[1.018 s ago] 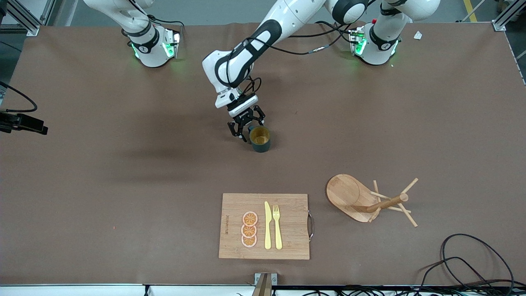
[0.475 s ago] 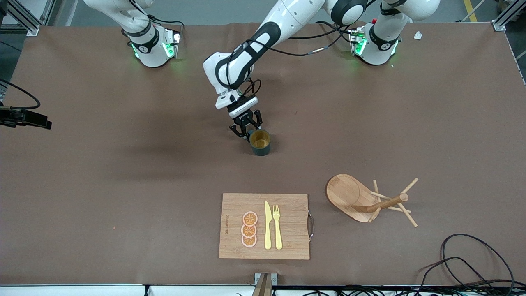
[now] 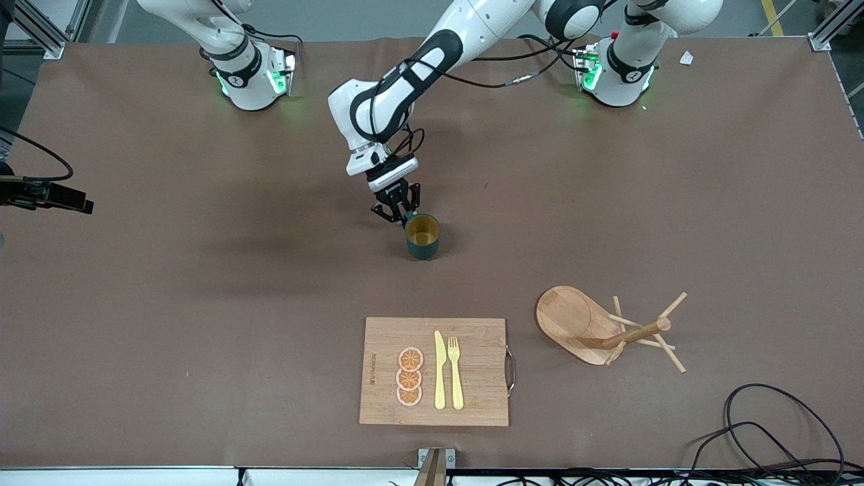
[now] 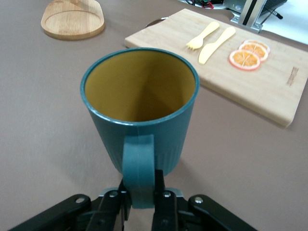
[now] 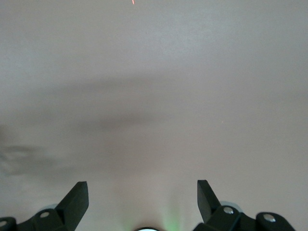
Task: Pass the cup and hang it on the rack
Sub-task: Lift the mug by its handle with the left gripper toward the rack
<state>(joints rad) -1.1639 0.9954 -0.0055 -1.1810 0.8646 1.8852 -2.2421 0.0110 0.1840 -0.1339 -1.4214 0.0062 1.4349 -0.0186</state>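
The dark teal cup [image 3: 422, 237] with a tan-yellow inside stands upright near the middle of the table. My left gripper [image 3: 403, 216] reaches down beside it and is shut on the cup's small handle [image 4: 138, 163]. In the left wrist view the cup [image 4: 139, 96] fills the middle, with the handle pinched between my left gripper's [image 4: 143, 180] black fingers. The wooden rack [image 3: 594, 327], with an oval base, a post and thin pegs, stands nearer the front camera toward the left arm's end. My right gripper [image 5: 142, 185] is open over bare table.
A bamboo cutting board [image 3: 472, 371] near the table's front edge carries a yellow knife [image 3: 439, 370], a fork [image 3: 455, 371] and orange slices [image 3: 410, 376]. Black cables [image 3: 776, 432] lie at the front corner by the left arm's end.
My left gripper's fingers closed on the cup's handle. The cup shifted slightly toward the table's front edge.
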